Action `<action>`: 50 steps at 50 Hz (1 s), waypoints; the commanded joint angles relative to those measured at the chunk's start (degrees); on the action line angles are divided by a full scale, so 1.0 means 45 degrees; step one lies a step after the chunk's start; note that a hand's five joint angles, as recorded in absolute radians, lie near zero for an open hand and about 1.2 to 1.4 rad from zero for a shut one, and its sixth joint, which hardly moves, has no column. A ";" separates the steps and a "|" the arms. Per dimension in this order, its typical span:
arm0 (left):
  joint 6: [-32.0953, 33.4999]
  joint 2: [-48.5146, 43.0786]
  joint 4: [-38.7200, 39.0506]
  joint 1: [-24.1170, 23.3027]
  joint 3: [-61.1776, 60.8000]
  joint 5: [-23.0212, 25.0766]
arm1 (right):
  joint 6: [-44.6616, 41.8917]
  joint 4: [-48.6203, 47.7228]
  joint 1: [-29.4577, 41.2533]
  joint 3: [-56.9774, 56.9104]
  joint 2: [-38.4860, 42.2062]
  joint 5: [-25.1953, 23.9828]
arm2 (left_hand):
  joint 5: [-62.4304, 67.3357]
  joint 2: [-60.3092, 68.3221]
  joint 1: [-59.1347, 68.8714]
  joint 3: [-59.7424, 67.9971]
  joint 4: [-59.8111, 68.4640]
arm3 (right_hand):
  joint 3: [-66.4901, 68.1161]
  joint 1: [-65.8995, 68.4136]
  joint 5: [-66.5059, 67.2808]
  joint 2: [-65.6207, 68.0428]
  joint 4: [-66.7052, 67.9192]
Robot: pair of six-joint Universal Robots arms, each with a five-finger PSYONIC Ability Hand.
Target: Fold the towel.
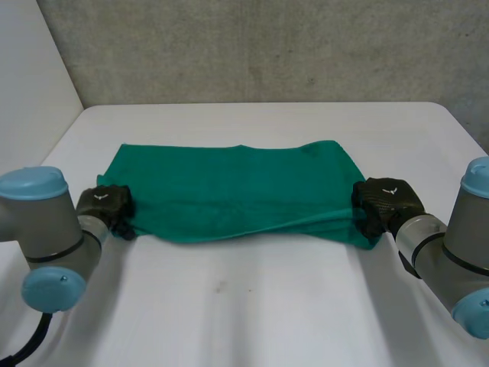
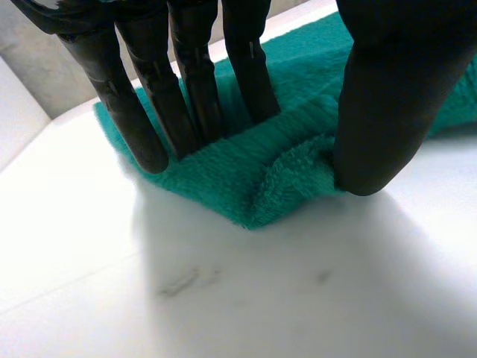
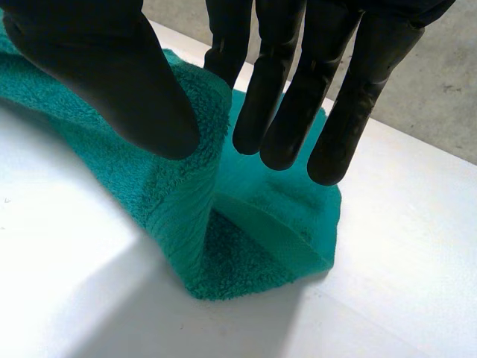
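left hand (image 1: 107,205) sits on the towel's near-left corner, right hand (image 1: 386,200) on the near-right corner, both at the front edge. towel (image 1: 237,187) is green terry, spread wide across the middle of the white table (image 1: 252,306), long side running arm to arm. front edge shows two layers, the upper lying a bit short of the lower toward the right end, so it reads as folded over once already

left wrist view: fingers (image 2: 195,82) straight, tips planted on top of the cloth just in from the corner. thumb (image 2: 380,119) set apart from them, tip down at the towel edge. low ruck of terry bunched up right beside the thumb, between it and the fingers. corner lies flat on the table, nothing lifted, nothing nipped. hand is spread and pressing, not gripping

right wrist view: not the same. a ridge of towel stands up off the table between the thumb and the nearest finger (image 3: 227,37), clamped between the two. the other fingers hang straight, tips just above the cloth. below the nip the corner droops back to the table, layers splayed apart with a pocket showing between them

rest of the towel lies flat. grey wall (image 1: 267,46) behind the table
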 commanded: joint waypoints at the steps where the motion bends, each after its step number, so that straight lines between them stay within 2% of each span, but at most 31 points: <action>1: 0.0089 0.0611 0.0167 0.0230 -0.0414 0.0028 | -0.0012 -0.0001 -0.0040 -0.0043 -0.0019 0.0016 | 0.1900 0.1574 0.1468 0.1640 0.1589 | 0.2714 0.5230 0.2874 0.2749 0.2620; 8: 0.0109 0.0612 0.0324 0.0503 -0.0473 0.0048 | -0.0031 -0.0001 -0.0021 -0.0023 -0.0019 0.0016 | 0.3392 0.3066 0.2960 0.3132 0.3081 | 0.2714 0.5230 0.2874 0.2749 0.2620; 9: 0.0109 0.0612 0.0324 0.0523 -0.0473 0.0067 | -0.0032 -0.0001 -0.0021 -0.0023 -0.0019 0.0016 | 0.5504 0.5178 0.5072 0.5244 0.5193 | 0.2714 0.5230 0.2874 0.2749 0.2620; 11: 0.0109 0.0612 0.0324 0.0542 -0.0493 0.0068 | -0.0032 -0.0001 -0.0021 -0.0042 -0.0019 0.0016 | 0.8017 0.7691 0.7585 0.7757 0.7706 | 0.2714 0.5230 0.2874 0.2749 0.2620; 17: 0.0615 0.1040 0.0226 0.0582 -0.0648 0.0068 | -0.0461 0.0136 -0.0040 -0.0218 -0.0078 0.0036 | 0.8100 0.7774 0.7668 0.7840 0.7789 | 0.2714 0.5230 0.2874 0.2749 0.2620; 21: 0.2271 0.2364 0.0226 0.0640 -0.1466 0.0106 | -0.1514 0.0408 -0.0040 -0.0569 -0.0409 0.0075 | 0.8100 0.7774 0.7668 0.7840 0.7789 | 0.2714 0.5230 0.2874 0.2749 0.2620; 24: 0.3521 0.3477 0.0168 0.0757 -0.2130 0.0145 | -0.2450 0.1227 -0.0040 -0.0803 -0.0916 0.0113 | 0.8100 0.7774 0.7668 0.7840 0.7789 | 0.2714 0.5230 0.2874 0.2749 0.2620; 27: 0.4052 0.4104 0.0148 0.0874 -0.2502 0.0185 | -0.3992 0.2981 -0.0040 -0.1213 -0.1774 0.0036 | 0.8100 0.7774 0.7668 0.7840 0.7789 | 0.2714 0.5230 0.2874 0.2749 0.2620; 28: 0.4596 0.4920 0.0167 0.1048 -0.2968 0.0436 | -0.4170 0.3258 -0.0040 -0.1234 -0.1932 -0.0022 | 0.8100 0.7774 0.7668 0.7840 0.7789 | 0.2714 0.5230 0.2874 0.2749 0.2620; 30: 0.4698 0.5083 0.0168 0.1108 -0.3089 0.0613 | -0.4270 0.3514 -0.0021 -0.1234 -0.2167 -0.0023 | 0.8100 0.7774 0.7668 0.7840 0.7789 | 0.2714 0.5230 0.2874 0.2749 0.2620; 33: 0.4563 0.5104 0.0168 0.1265 -0.3558 0.1842 | -0.3958 0.3340 -0.0021 -0.1117 -0.2168 -0.0023 | 0.8100 0.7774 0.7668 0.7840 0.7789 | 0.2714 0.5230 0.2874 0.2749 0.2620; 34: 0.4485 0.5046 0.0148 0.1284 -0.3617 0.2116 | -0.3841 0.3281 -0.0021 -0.1078 -0.2148 -0.0023 | 0.7291 0.6965 0.6859 0.7031 0.6980 | 0.2714 0.5230 0.2874 0.2749 0.2620; 35: 0.4407 0.4852 0.0129 0.1304 -0.3676 0.2428 | -0.3744 0.3203 -0.0001 -0.1039 -0.2148 -0.0023 | 0.4618 0.4292 0.4186 0.4358 0.4307 | 0.2714 0.5230 0.2874 0.2749 0.2620; 36: 0.4309 0.4482 0.0090 0.1343 -0.3676 0.2682 | -0.3646 0.3125 0.0018 -0.1019 -0.2110 -0.0023 | 0.0410 0.0084 -0.0022 0.0150 0.0099 | 0.2714 0.5230 0.2874 0.2749 0.2620; 37: 0.4269 0.4208 0.0051 0.1343 -0.3676 0.2820 | -0.3432 0.2970 0.0038 -0.0922 -0.1858 -0.0023 | -0.1335 -0.1661 -0.1767 -0.1595 -0.1646 | 0.2714 0.5230 0.2874 0.2749 0.2620; 42: 0.3470 0.3659 -0.0340 0.1051 -0.3754 0.2802 | -0.3137 0.2481 0.0058 -0.0804 -0.0374 0.0016 | -0.1465 -0.1791 -0.1896 -0.1724 -0.1775 | 0.2714 0.5230 0.2874 0.2749 0.2620; 47: 0.2065 0.3211 -0.0379 0.0699 -0.3677 0.2802 | -0.3118 0.2402 0.0019 -0.0804 -0.0176 0.0016 | -0.1390 -0.1716 -0.1822 -0.1650 -0.1701 | 0.2714 0.5230 0.2874 0.2749 0.2620; 50: 0.1925 0.2839 -0.0243 0.0679 -0.3559 0.2802 | -0.3118 0.2324 0.0018 -0.0765 -0.0137 0.0016 | -0.1241 -0.1567 -0.1672 -0.1501 -0.1551 | 0.2714 0.5230 0.2874 0.2749 0.2620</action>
